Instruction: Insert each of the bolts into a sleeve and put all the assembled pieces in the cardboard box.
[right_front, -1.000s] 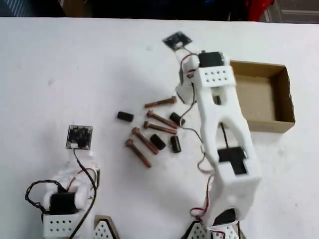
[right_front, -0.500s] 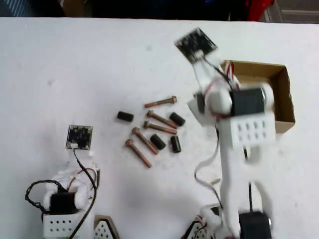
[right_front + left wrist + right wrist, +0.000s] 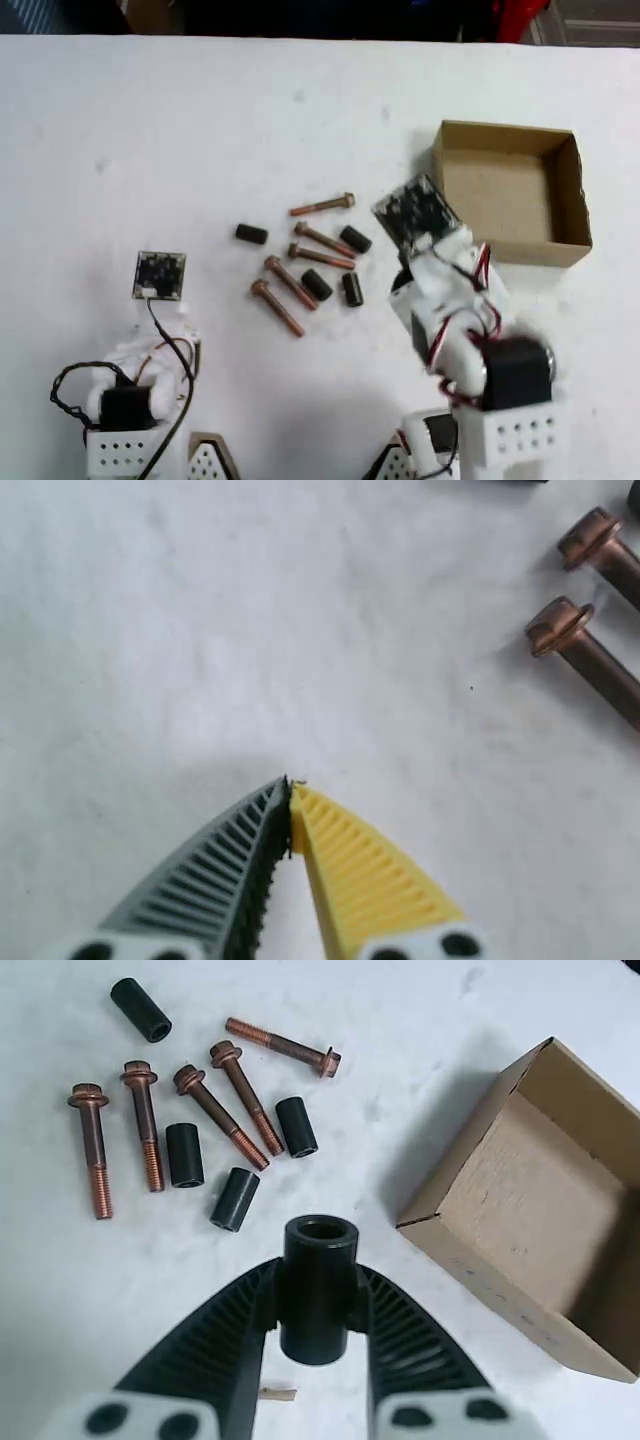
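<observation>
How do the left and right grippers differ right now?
The left gripper is shut on nothing; the right gripper is shut on a black sleeve. The left has one grey and one yellow finger; the right's fingers are both black. The left is over bare table beside two bolts; the right is near the cardboard box. Both have ribbed fingers.

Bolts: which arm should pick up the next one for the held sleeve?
Left. The right gripper is shut on a sleeve, so it cannot take anything else. The left gripper holds nothing, and two bolts lie close beside it.
</observation>
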{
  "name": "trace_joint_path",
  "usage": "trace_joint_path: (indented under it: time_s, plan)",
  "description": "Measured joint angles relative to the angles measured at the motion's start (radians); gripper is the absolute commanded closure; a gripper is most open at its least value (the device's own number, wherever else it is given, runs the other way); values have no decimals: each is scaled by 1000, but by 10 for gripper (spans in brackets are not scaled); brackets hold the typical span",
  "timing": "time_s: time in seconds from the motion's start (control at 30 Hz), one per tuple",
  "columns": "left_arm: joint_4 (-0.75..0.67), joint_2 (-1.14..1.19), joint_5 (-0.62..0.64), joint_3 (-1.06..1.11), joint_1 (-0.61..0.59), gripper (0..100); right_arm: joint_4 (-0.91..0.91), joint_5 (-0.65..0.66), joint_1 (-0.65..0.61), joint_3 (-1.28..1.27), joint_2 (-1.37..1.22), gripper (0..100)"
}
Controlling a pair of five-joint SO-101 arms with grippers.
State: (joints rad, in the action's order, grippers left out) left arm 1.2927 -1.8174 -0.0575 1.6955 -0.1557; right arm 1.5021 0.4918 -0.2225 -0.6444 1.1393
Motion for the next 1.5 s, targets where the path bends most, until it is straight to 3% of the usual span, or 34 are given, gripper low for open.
trace_joint_path:
  time_s: [0.43, 1.13, 1.33, 1.5]
  plan:
    - [0, 0, 0, 0, 0, 974, -75, 6, -2, -288, 384, 982]
    - [0, 0, 0, 0, 0, 973, -199, 8, -2, -637, 655, 982]
    - [-98, 0, 0, 0, 0, 972, -310, -11, 2, -767, 651, 982]
    - [-190, 0, -44, 0, 0, 972, -364, -106, 100, -790, 651, 982]
